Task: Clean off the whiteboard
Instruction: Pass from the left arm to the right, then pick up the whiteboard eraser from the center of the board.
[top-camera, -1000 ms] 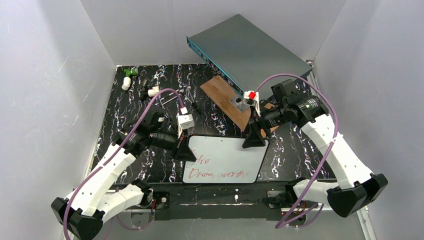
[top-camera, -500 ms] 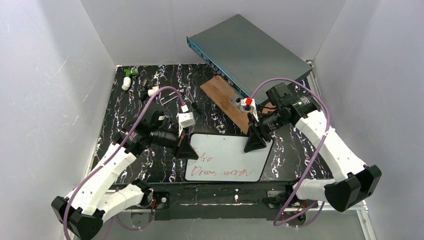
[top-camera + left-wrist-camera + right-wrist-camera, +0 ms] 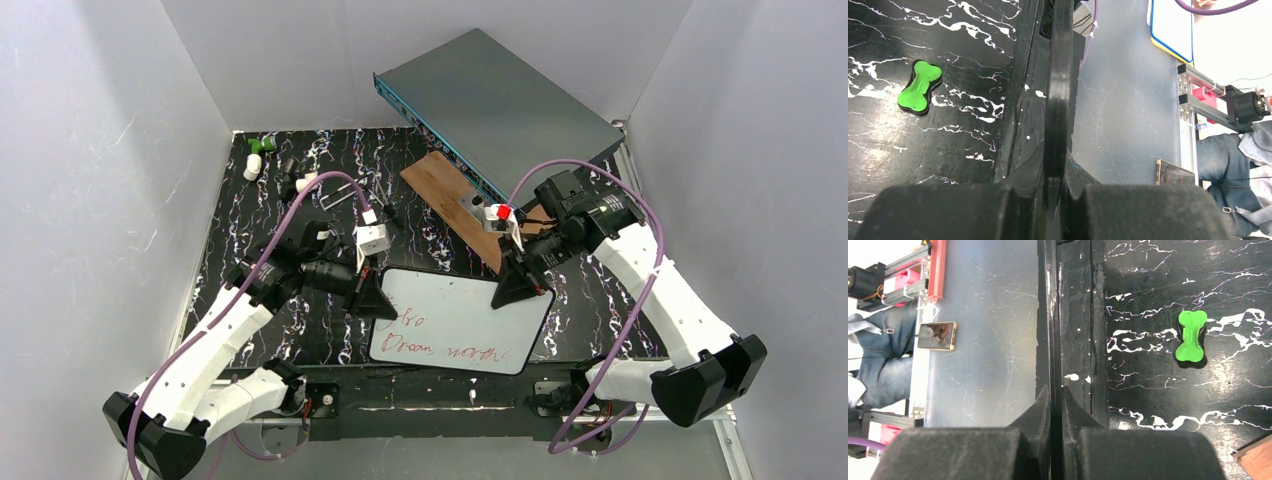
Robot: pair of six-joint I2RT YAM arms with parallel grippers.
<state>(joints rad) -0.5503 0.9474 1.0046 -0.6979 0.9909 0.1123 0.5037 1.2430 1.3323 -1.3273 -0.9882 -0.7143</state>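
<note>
The whiteboard (image 3: pixel 460 320) carries red handwriting along its lower left part. It lies slightly askew between the two arms, near the table's front edge. My left gripper (image 3: pixel 378 300) is shut on its left edge. My right gripper (image 3: pixel 520 288) is shut on its upper right corner. In the left wrist view the board's black rim (image 3: pixel 1058 90) runs edge-on out of the left gripper (image 3: pixel 1057 175). The right wrist view shows the same thin rim (image 3: pixel 1055 315) clamped in the right gripper (image 3: pixel 1056 400).
A grey-teal metal box (image 3: pixel 500 100) leans at the back right, with a brown wooden plank (image 3: pixel 445 190) in front of it. Small white parts (image 3: pixel 252 165) and a white cube (image 3: pixel 372 240) lie on the black mat. A green bone-shaped piece (image 3: pixel 1191 336) shows in both wrist views, also (image 3: pixel 920 93).
My right gripper has closed onto the whiteboard's upper right corner. The board has turned a little clockwise and shifted right. The left gripper has kept its grip and place.
</note>
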